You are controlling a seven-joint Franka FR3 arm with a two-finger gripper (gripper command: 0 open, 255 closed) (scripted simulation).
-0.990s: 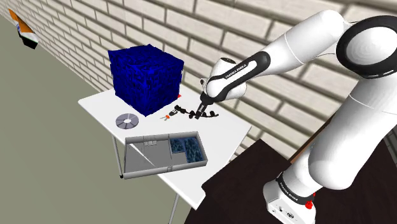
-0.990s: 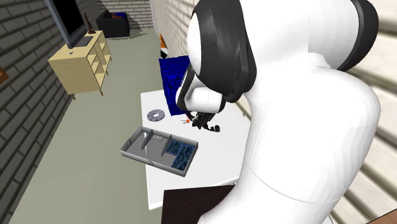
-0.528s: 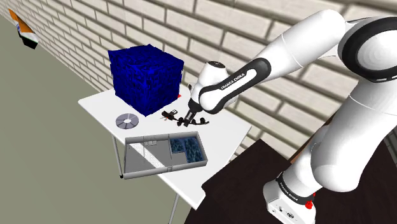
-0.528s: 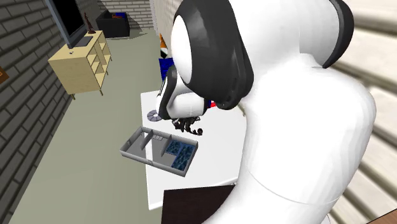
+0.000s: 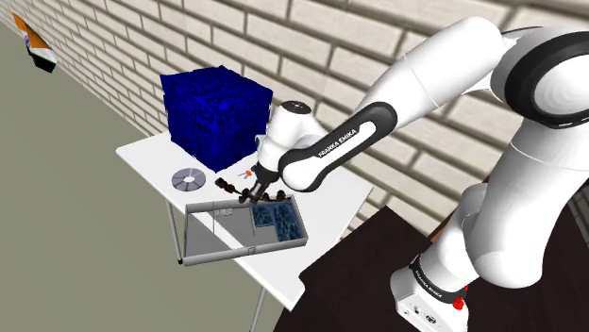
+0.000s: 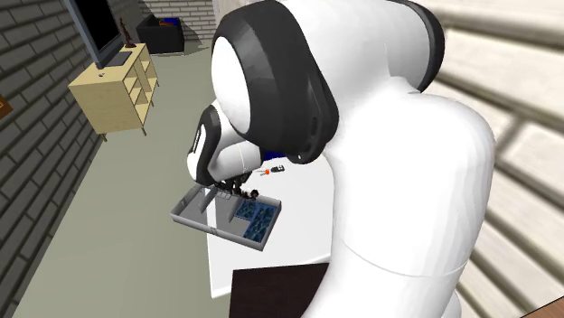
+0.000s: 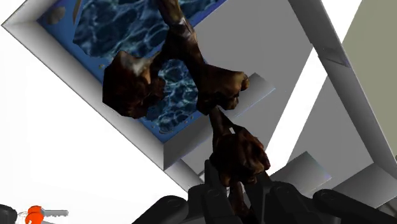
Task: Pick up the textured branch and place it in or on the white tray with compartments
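The branch [image 7: 184, 70] is dark brown and knobby, with forked stubs. My gripper [image 7: 236, 191] is shut on it near its middle, and both ends stick out past the fingertips. In the shoulder view the gripper [image 5: 247, 193] hangs with the branch [image 5: 227, 186] just over the far edge of the grey-walled tray [image 5: 241, 253]. One tray compartment [image 7: 127, 25] has a blue patterned floor and lies right under the branch. In the second exterior view the gripper [image 6: 224, 190] is above the tray [image 6: 185, 215], mostly hidden by the arm.
A big dark blue cube [image 5: 215, 115] stands at the back of the white table [image 5: 330, 193]. A disc [image 5: 188, 178] lies in front of it. A small orange-handled key [image 7: 35, 213] lies beside the tray. A brick wall runs behind the table.
The arm has swung toward the shoulder view's left, carrying the branch from the table beside the cube to over the tray's far edge.
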